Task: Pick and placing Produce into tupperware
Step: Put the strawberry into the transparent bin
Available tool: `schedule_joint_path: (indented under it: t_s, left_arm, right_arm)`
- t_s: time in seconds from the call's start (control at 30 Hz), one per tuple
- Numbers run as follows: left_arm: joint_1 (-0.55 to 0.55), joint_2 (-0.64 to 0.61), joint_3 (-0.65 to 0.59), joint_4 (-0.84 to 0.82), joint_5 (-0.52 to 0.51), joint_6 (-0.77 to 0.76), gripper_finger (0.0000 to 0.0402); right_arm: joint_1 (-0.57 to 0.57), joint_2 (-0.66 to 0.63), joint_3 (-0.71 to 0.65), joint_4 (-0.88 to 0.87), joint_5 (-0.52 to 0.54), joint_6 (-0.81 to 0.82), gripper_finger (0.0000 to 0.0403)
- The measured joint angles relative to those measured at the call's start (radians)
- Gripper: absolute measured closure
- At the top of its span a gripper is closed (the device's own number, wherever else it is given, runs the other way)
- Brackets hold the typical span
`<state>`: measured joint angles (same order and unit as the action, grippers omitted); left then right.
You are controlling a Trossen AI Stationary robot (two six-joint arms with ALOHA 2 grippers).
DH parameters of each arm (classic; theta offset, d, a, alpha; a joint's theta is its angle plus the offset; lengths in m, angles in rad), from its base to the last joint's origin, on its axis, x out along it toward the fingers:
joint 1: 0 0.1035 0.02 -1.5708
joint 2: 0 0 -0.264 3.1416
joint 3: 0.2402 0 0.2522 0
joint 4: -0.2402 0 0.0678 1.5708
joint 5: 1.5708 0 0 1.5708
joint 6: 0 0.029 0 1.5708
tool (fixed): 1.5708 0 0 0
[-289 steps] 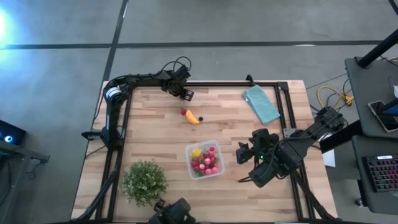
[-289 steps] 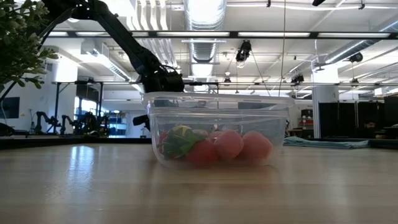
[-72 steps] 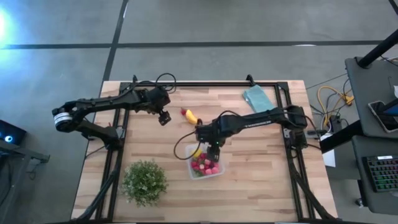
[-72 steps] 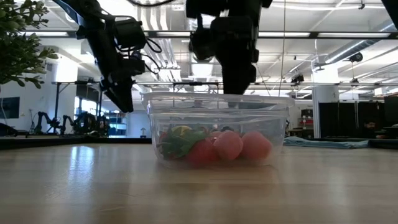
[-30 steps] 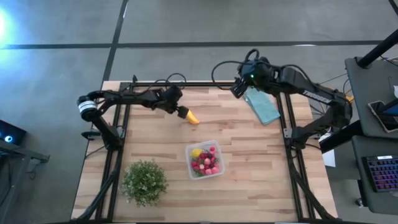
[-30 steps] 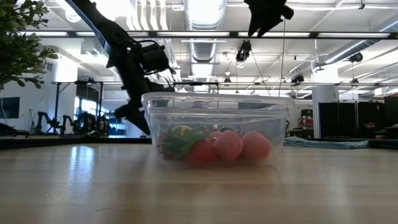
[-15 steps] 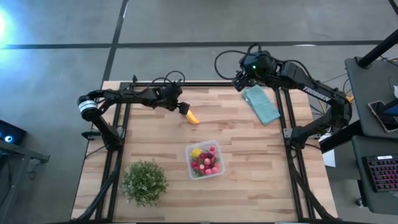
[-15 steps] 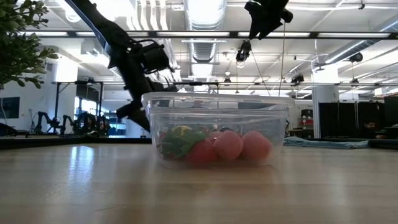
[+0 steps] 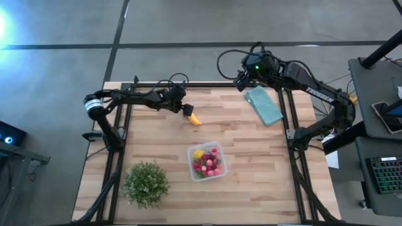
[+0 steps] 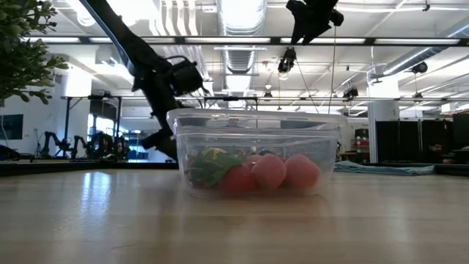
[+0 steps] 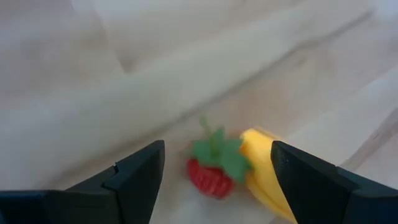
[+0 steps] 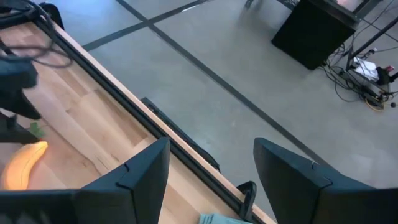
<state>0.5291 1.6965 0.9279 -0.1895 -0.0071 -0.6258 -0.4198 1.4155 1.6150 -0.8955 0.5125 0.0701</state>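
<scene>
A small red strawberry with a green top [image 11: 210, 173] and a yellow banana [image 11: 264, 177] lie side by side on the wooden table, far left of centre. My left gripper [image 11: 217, 165] hovers over them, open, with the strawberry between its fingers and the banana beside one finger; in the high view the gripper [image 9: 186, 110] covers the strawberry and the banana [image 9: 196, 119] shows just beside it. The clear tupperware [image 9: 207, 161] stands near the table's middle with red and pink berries and a lemon inside. My right gripper [image 9: 241, 81] hangs open high over the far edge.
A teal folded cloth [image 9: 264, 105] lies at the far right, under the right arm. A bushy green potted plant [image 9: 146, 183] stands at the near left. A black frame rail [image 9: 207, 84] runs along the far edge. Bare wood lies right of the tupperware [image 10: 256, 150].
My left gripper has edged toward the near side and up a little over the strawberry and banana, opening wider. My right gripper has drawn back a long way to the far edge and risen higher. The produce and the tupperware have kept still.
</scene>
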Motion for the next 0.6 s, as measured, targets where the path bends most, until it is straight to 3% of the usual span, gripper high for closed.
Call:
schedule_joint_path:
  t_s: [0.17,0.6]
  left_arm:
    - [-0.004,0.010,0.010,-0.009,0.074,-0.023,0.0123]
    - [-0.021,0.006,-0.001,-0.042,0.056,-0.003,0.0123]
  right_arm:
    - [0.000,0.000,0.000,-0.006,0.000,0.024,0.0177]
    - [0.000,0.000,0.000,-0.005,0.001,0.030,0.0177]
